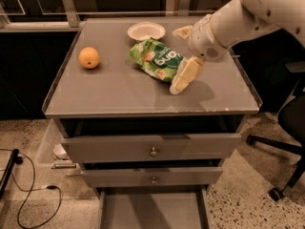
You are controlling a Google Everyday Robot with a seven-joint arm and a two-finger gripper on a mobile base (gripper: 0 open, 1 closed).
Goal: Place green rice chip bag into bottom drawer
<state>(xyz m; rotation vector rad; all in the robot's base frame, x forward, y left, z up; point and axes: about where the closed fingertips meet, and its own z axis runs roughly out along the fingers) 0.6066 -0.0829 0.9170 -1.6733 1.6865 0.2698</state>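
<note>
green rice chip bag [156,58]: bright green crinkly foil, white lettering, tan round chips printed on it; lies flat, long axis running 10 to 4 o'clock
bag location: on the table [119,92], about mid-top, slightly toward 1 o'clock
end effector [177,60]: at the bag's 3 o'clock end, arm coming in from 2 o'clock; jaws spread wide, gripping nothing
fingers: cream-coloured; near finger [187,74] is above the bag's 4 o'clock corner, tip well above the tabletop; far finger [183,31] at 1 o'clock of the bag, apart from it
bottom drawer [152,209]: 6 o'clock, under the table front, pulled out, plain grey floor showing
upper drawers [152,149]: two, small round knobs; top one slightly out
orange [89,57]: 9 o'clock of the bag, well apart
white bowl [146,31]: 12 o'clock of the bag, near, not touching
office chair [290,123]: 3 o'clock, beside the table
</note>
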